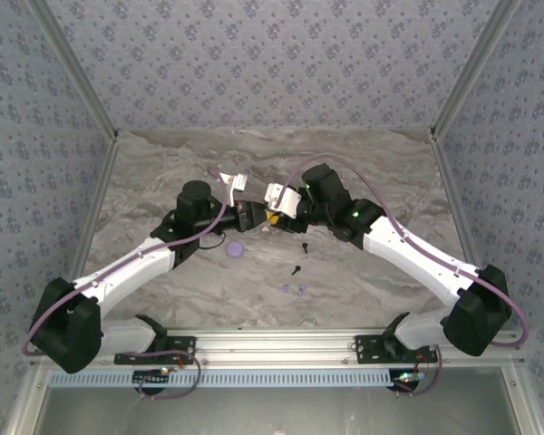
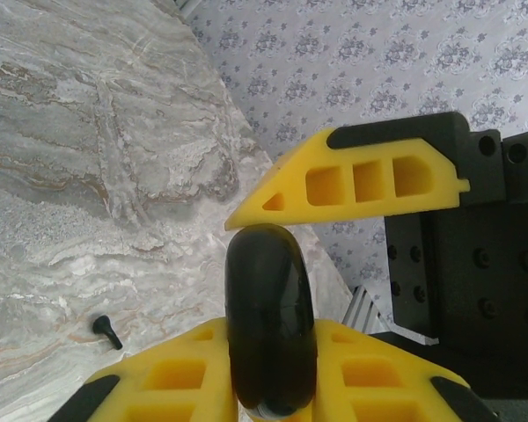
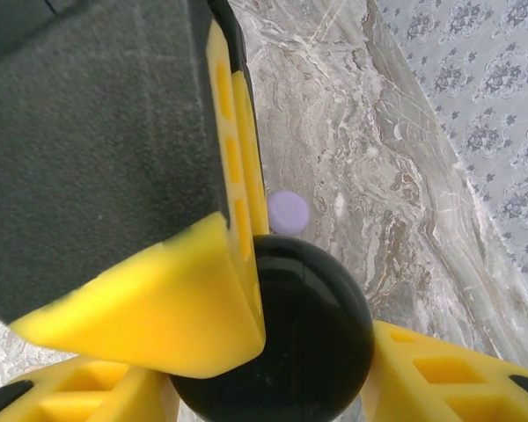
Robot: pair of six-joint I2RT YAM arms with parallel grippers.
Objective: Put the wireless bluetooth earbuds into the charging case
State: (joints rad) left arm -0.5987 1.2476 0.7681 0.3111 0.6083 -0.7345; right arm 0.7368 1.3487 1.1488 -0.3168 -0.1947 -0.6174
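Spotted black case (image 2: 268, 325) pinched edge-on in L gripper (image 2: 264, 299) jaws, R gripper (image 3: 273, 378) jaws clamped across it too, mid-table (image 1: 163, 163). Counted nearby: 2 black earbuds (image 1: 304, 246), 2 lilac earbuds (image 1: 293, 289), 1 lilac case (image 1: 236, 246), all loose on marble.

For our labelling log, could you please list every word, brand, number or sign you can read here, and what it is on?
None readable: the black case, lilac case, yellow fingers and wallpaper carry no legible text.
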